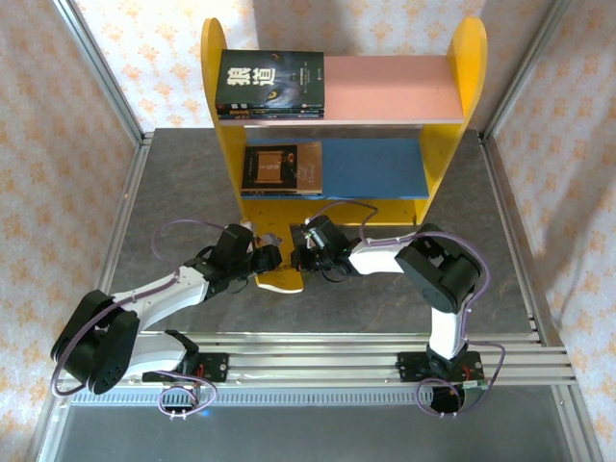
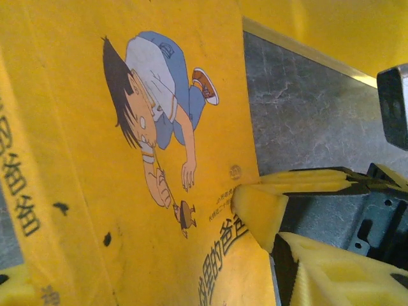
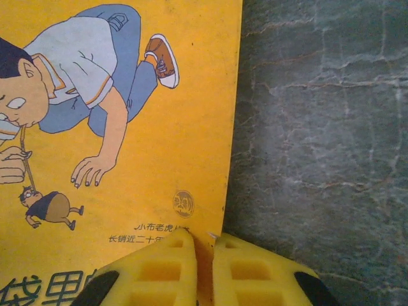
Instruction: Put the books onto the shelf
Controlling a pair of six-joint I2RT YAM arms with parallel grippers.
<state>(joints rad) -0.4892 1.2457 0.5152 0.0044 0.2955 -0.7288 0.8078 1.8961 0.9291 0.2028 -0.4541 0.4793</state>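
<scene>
The yellow book (image 3: pixel 127 159), its cover showing a cartoon boy, is on the grey table in front of the shelf (image 1: pixel 464 67). My right gripper (image 3: pixel 203 239) is shut on the book's right side edge. From above, the book (image 1: pixel 281 282) appears between both grippers. My left gripper (image 1: pixel 262 260) faces its cover (image 2: pixel 95 191), jaws apart, a fingertip (image 2: pixel 319 268) low beside the book's edge. The right gripper's fingertip (image 2: pixel 258 207) pinches that edge. Black books (image 1: pixel 269 85) lie stacked on the pink upper board; a brown book (image 1: pixel 281 168) lies on the blue lower board.
The right halves of the pink board (image 1: pixel 395 87) and the blue board (image 1: pixel 375 166) are bare. Metal frame rails (image 1: pixel 135 202) border the grey table (image 1: pixel 500 279), and patterned curtains hang around it.
</scene>
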